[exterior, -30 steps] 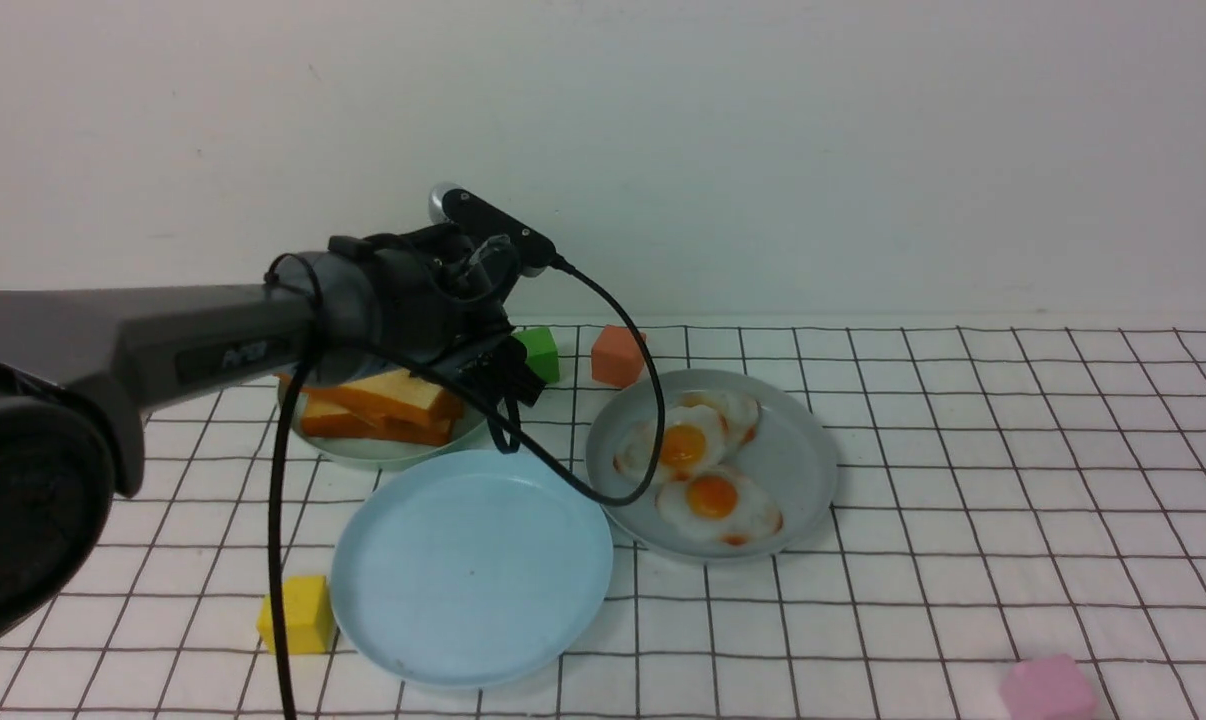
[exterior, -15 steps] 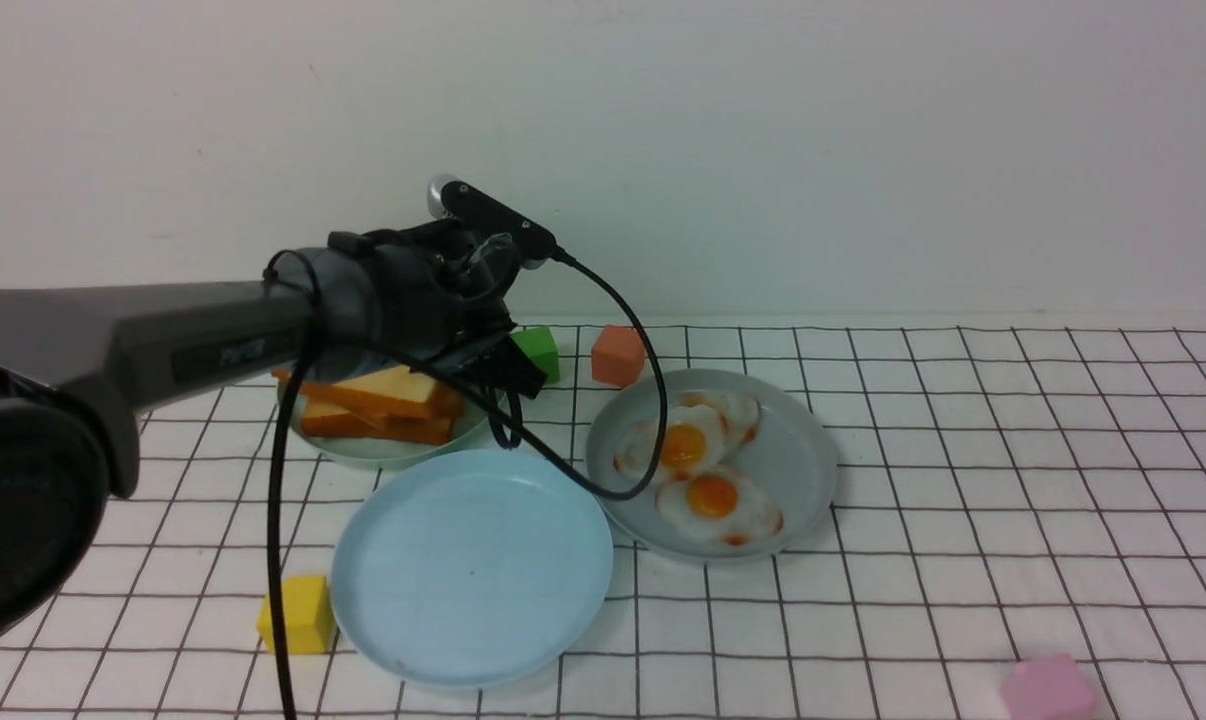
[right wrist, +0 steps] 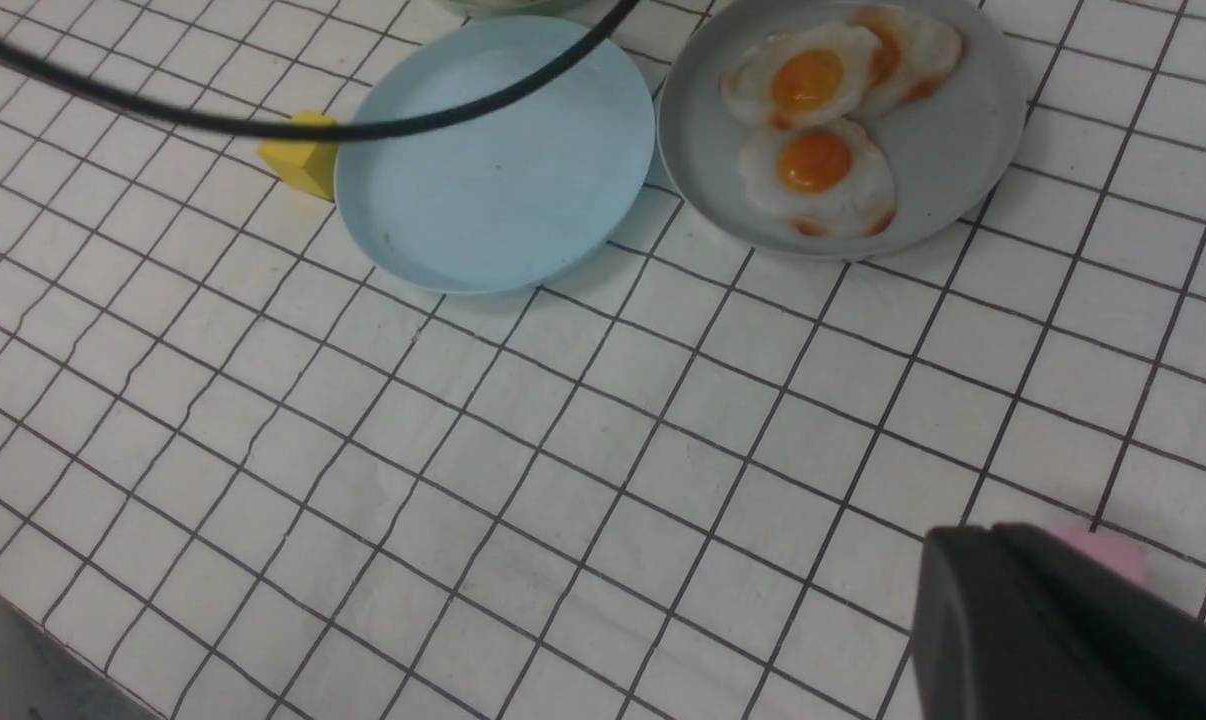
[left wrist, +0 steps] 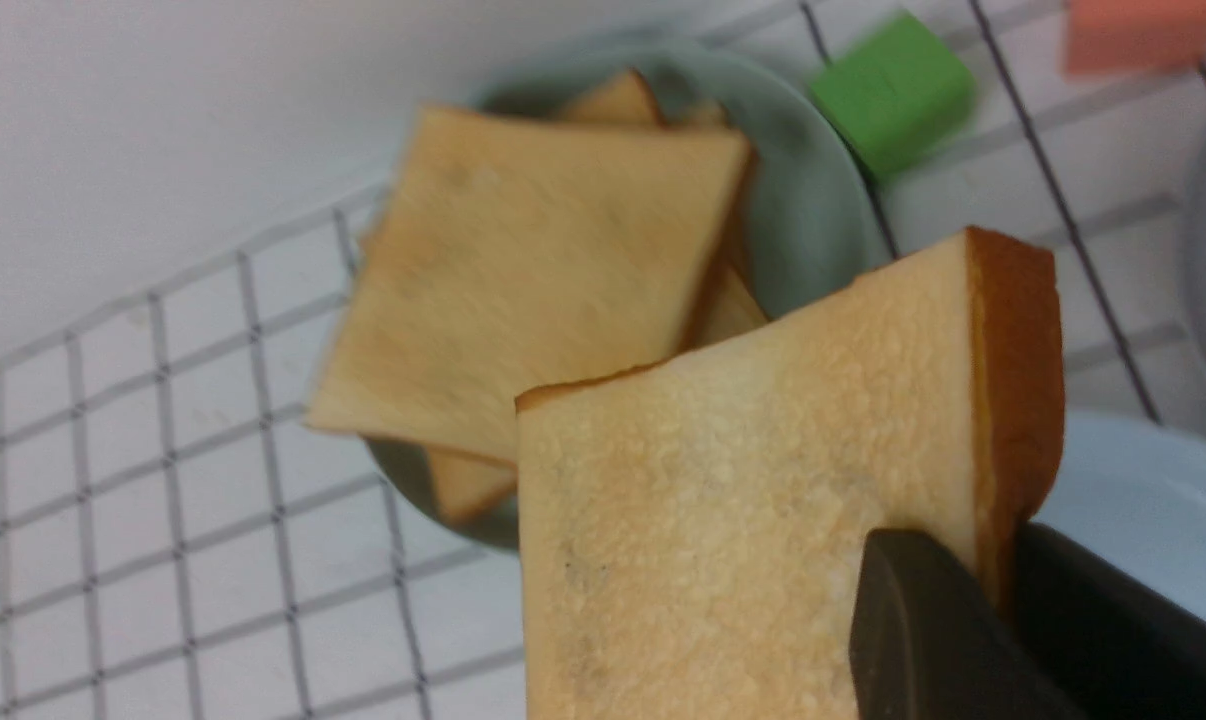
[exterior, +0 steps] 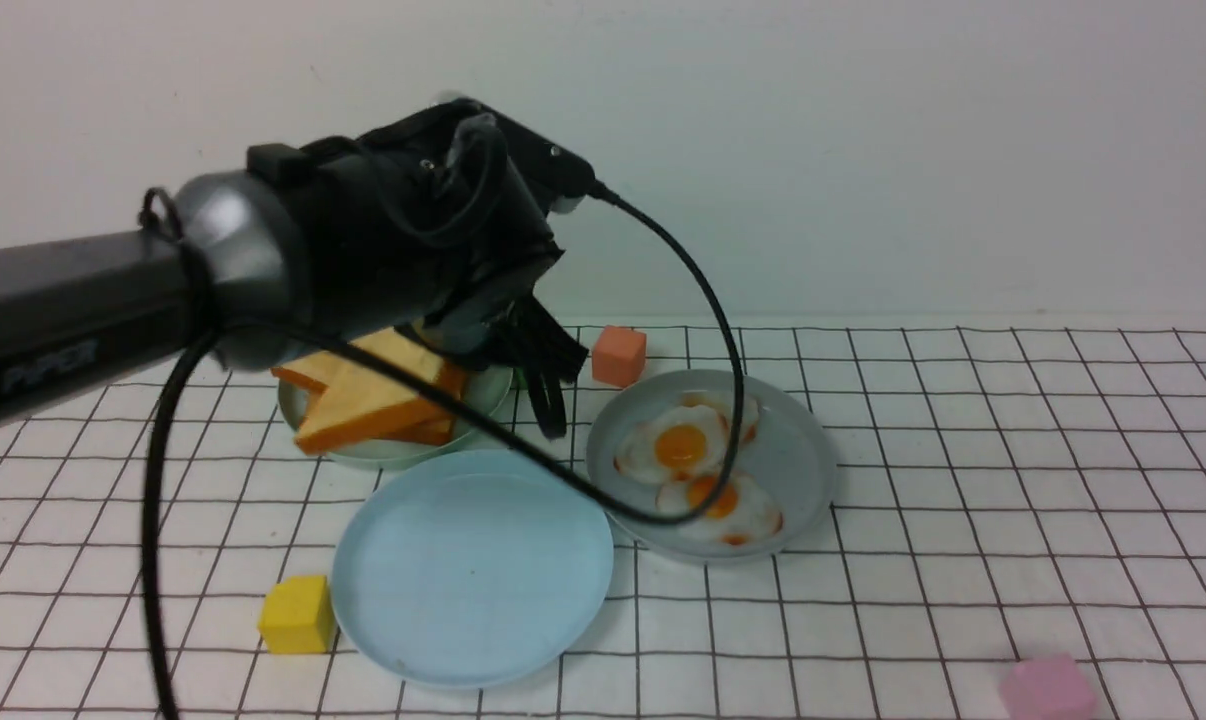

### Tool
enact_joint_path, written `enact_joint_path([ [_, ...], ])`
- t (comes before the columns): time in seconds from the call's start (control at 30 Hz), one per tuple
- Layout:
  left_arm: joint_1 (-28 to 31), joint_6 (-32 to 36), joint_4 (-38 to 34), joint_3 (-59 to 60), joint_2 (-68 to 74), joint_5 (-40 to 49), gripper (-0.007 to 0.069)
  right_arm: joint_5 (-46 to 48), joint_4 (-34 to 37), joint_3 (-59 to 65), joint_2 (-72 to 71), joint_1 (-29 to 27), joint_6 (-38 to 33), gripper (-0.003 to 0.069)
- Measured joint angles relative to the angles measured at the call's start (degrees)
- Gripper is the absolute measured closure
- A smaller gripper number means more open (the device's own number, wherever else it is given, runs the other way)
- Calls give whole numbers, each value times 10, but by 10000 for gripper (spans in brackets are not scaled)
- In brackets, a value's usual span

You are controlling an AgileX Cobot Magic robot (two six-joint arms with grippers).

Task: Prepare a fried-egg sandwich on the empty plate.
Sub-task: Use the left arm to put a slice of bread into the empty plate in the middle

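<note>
Front view: the left arm (exterior: pixel 363 240), nearer than the right, carries a toast slice (exterior: pixel 358 410); the blue plate (exterior: pixel 473 575) lies at about five o'clock from it. The square slice gives no clear long axis. Blurred arm lettering seems to read "PiPER"

Left wrist view: the left gripper (left wrist: pixel 1003 570) is clamped on that slice

Right wrist view: the right gripper's (right wrist: pixel 993 540) fingers are together

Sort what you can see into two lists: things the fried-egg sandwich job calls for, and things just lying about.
For the job:
- toast slice in the left gripper
- toast on the green plate
- fried eggs on the grey plate
- empty blue plate

Lying about:
- yellow block
- orange block
- green block
- pink block
</note>
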Motion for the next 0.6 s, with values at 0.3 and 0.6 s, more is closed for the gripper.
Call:
enact_joint_path([
  [0.3,-19,70,-80,148,-58,-75,548,3,0,0,0,0,0,620],
  [0.6,-19,93,-16,163,-32,-166,556,0,18,0,0,0,0,616],
])
